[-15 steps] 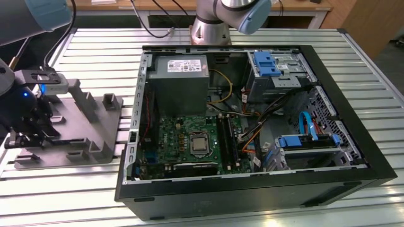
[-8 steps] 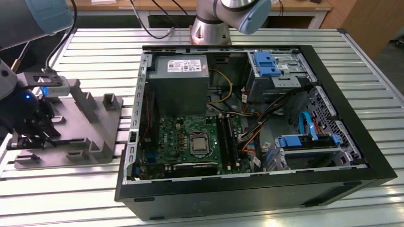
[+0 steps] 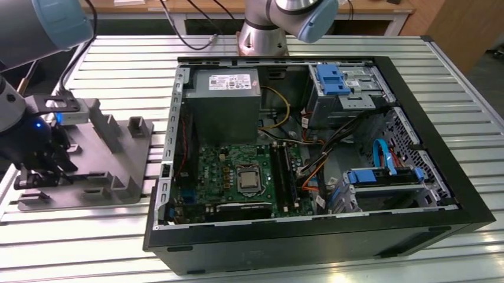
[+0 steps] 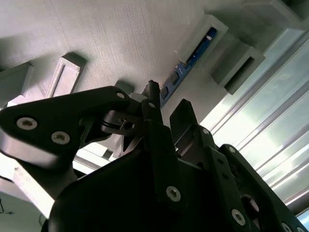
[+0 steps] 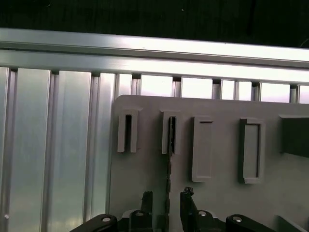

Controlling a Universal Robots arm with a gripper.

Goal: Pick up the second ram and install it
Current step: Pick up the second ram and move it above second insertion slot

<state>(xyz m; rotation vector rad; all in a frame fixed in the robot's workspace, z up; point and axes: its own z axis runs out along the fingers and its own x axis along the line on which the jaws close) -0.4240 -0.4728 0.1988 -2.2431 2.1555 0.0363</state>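
The second ram (image 5: 169, 164) stands on edge in a slotted holder of the grey fixture tray (image 5: 145, 169). In the first wrist view it shows as a thin dark strip. In the second wrist view the ram (image 4: 189, 57) shows its bluish board with dark chips, and the tray (image 4: 96, 29) lies behind it. My gripper (image 5: 167, 200) is open and straddles the near end of the stick, one finger on each side with a gap to both. The gripper (image 4: 166, 104) has black fingers (image 4: 153, 96). In the exterior view the gripper (image 3: 39, 171) hangs low over the tray (image 3: 118, 153) at the exterior view's left.
An open black computer case (image 3: 315, 242) lies on the slatted aluminium table (image 3: 118, 65), to the exterior view's right of the tray. Inside are the green motherboard (image 3: 228, 171) with long memory slots (image 3: 281, 177), a grey power supply (image 3: 224, 106), cables and blue drive brackets (image 3: 331, 79).
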